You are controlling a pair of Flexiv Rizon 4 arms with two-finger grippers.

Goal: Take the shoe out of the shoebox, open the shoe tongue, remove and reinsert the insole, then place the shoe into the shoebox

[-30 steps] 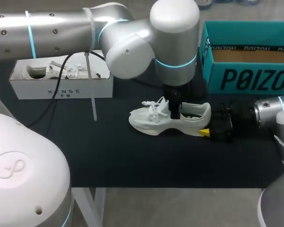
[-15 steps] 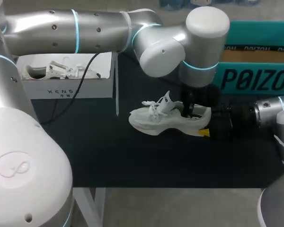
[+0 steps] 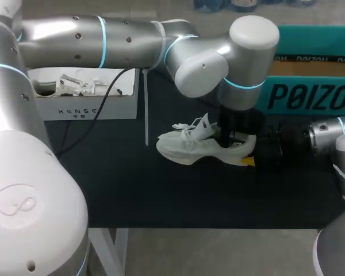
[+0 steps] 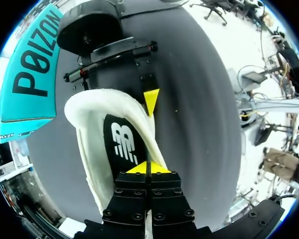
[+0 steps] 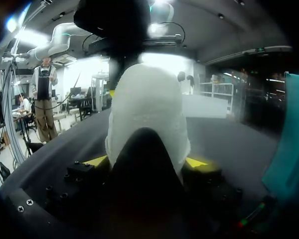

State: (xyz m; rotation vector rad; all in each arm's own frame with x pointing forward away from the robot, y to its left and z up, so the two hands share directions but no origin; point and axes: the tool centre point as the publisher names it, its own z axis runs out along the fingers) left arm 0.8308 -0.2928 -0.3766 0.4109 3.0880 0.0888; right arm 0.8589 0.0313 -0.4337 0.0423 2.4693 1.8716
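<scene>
Swinging toward the right since a second ago, the left arm has carried its left end effector (image 3: 230, 138) from above the laces (image 3: 187, 131) to the heel opening of the white mesh sneaker (image 3: 190, 146). The sneaker's white padded tongue (image 3: 204, 125), flat earlier, now stands up out of the throat. The right arm has stayed where it was at the heel.

The sneaker lies on its sole near the middle of the black worktop (image 3: 161, 190), toe toward the left arm's side and heel toward the right arm's side.

In the left wrist view the left end effector's black fingers are pressed together. Their yellow tips meet at the rim of the sneaker's opening, above the black foam insole with a white logo (image 4: 122, 144), close against the inner wall. Whether anything thin is caught between them I cannot tell.

The right end effector (image 5: 147, 162) comes in level with the worktop and clamps the sneaker's heel, one yellow tip against each side.

Behind the right arm stands an open teal cardboard shoebox (image 3: 310, 95), well apart from the sneaker. On the far left sits an open white cardboard shoebox (image 3: 83, 106) with a second white shoe (image 3: 69, 85) lying in it.
</scene>
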